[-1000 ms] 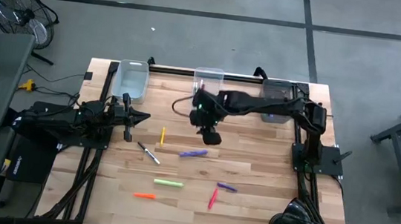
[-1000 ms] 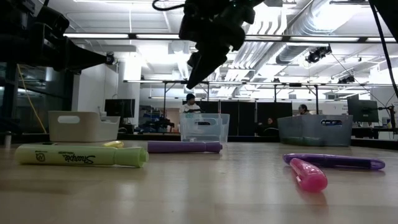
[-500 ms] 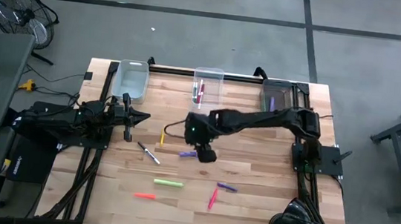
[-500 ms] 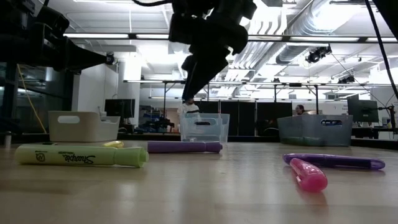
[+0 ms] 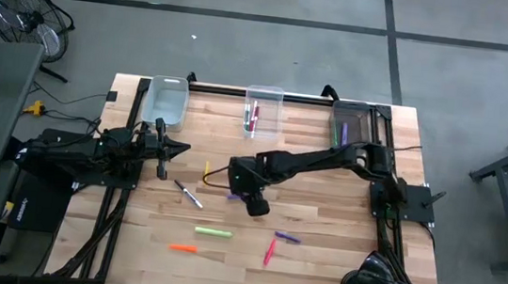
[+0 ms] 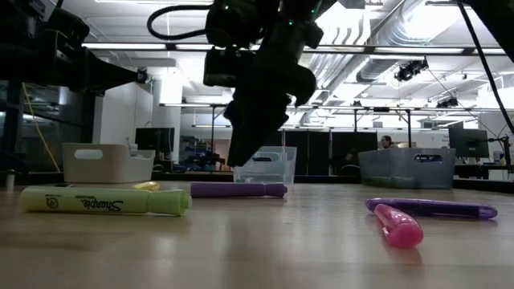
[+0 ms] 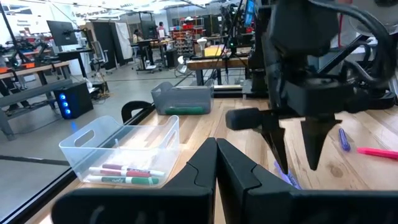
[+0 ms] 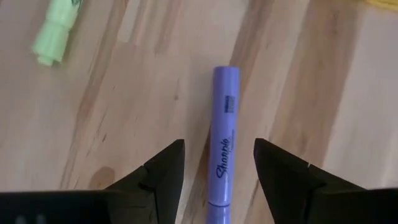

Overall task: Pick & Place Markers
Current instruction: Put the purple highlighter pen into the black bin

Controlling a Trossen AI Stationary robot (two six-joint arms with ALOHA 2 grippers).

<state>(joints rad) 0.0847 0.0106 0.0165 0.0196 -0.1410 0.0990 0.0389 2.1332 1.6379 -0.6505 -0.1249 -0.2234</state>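
One purple marker (image 8: 222,163) lies flat, long axis running between the spread fingers of right gripper (image 8: 217,167); nothing gripped. Left gripper (image 7: 216,163) closed, empty.

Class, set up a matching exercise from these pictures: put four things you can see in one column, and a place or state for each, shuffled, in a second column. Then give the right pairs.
Things
1. purple marker
2. left gripper
3. middle clear bin
4. light green marker

Places or states
A. holds a few markers already
B. lies on the table, nearer the front edge than the purple marker
C. jaws shut, waiting at the table's left side
D. lies between the open jaws of the right gripper, not yet gripped

Pairs: 1-D, 2-C, 3-A, 4-B
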